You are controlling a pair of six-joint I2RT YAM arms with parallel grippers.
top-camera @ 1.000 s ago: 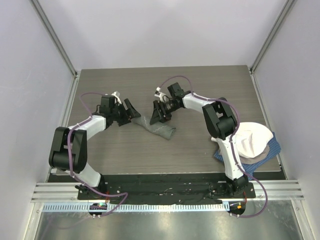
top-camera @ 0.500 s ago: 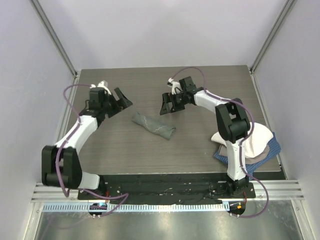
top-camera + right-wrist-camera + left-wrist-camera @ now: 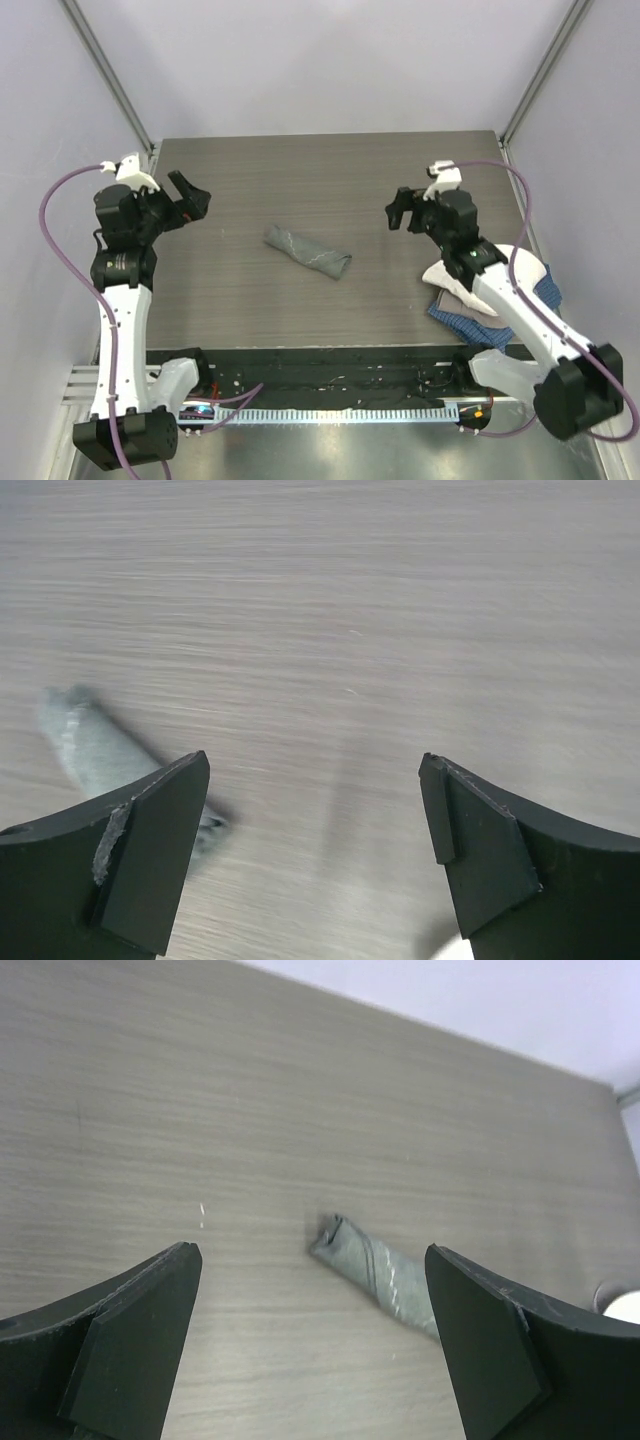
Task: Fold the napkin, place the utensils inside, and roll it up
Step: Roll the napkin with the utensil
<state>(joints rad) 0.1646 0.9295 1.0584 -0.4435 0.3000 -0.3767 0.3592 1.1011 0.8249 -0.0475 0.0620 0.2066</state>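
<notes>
Left end effector (image 3: 188,200): jaws spread wide, holding nothing, above the counter's (image 3: 330,170) left edge.

Napkin (image 3: 308,252): lies as a tight roll at mid-counter, slanting from far-left to near-right, well apart from both arms. No fork in view; whether it sits inside the roll cannot be told.

Right end effector (image 3: 403,210): jaws spread, empty, toward the right edge.

Cream-white cloth (image 3: 505,275) lies over the blue checked cloth (image 3: 470,322) at the near right corner.

Judgement: folding and rolling look complete, and nothing evident remains.
</notes>
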